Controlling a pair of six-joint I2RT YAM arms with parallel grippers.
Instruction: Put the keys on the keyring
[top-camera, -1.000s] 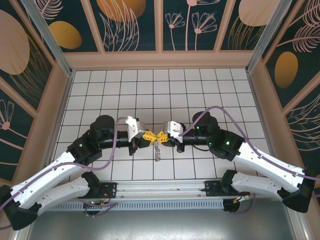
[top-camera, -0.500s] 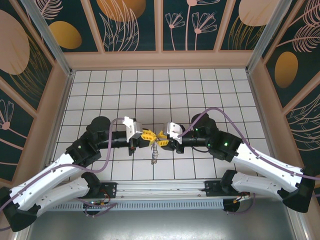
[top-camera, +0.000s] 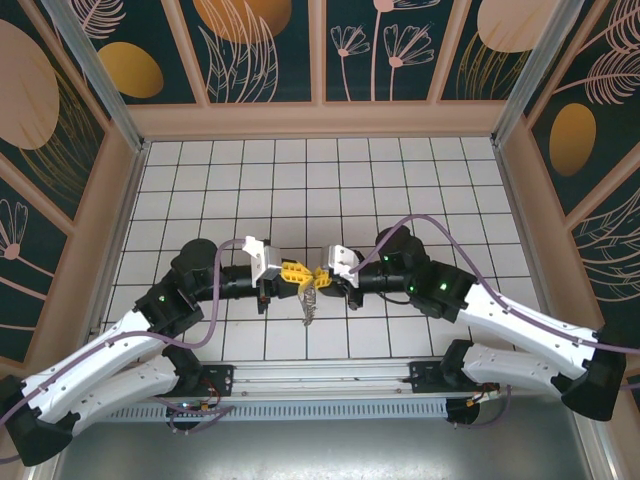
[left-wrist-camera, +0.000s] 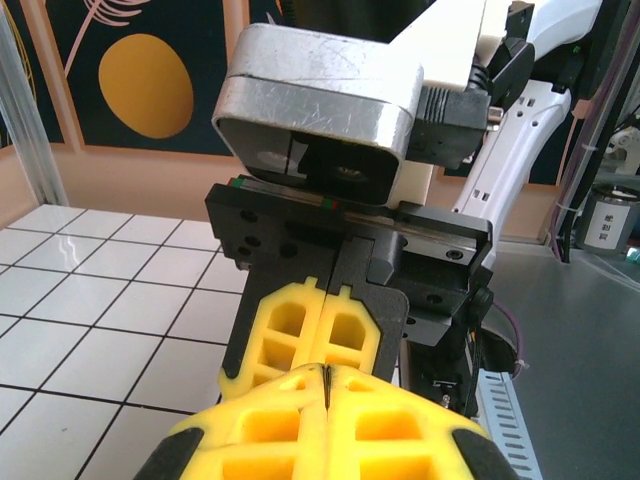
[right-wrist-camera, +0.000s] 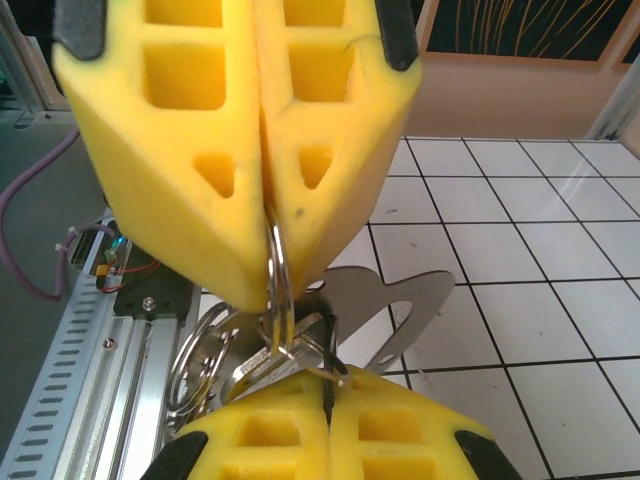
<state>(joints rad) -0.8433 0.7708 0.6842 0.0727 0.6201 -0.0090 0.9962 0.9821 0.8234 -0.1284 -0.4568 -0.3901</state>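
Above the near middle of the tiled floor (top-camera: 350, 180), the left gripper (top-camera: 300, 272) and right gripper (top-camera: 321, 276) meet tip to tip. The left jaws are pressed together on the thin keyring (right-wrist-camera: 276, 262). The right jaws are closed on the keys (right-wrist-camera: 390, 300), which hang between the grippers, clear of the floor.

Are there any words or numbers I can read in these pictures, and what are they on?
None can be read.
white tag, past the table's edge in the left wrist view: dark marks, too blurred to read.
wall panels: painted flowers and circles, no letters.
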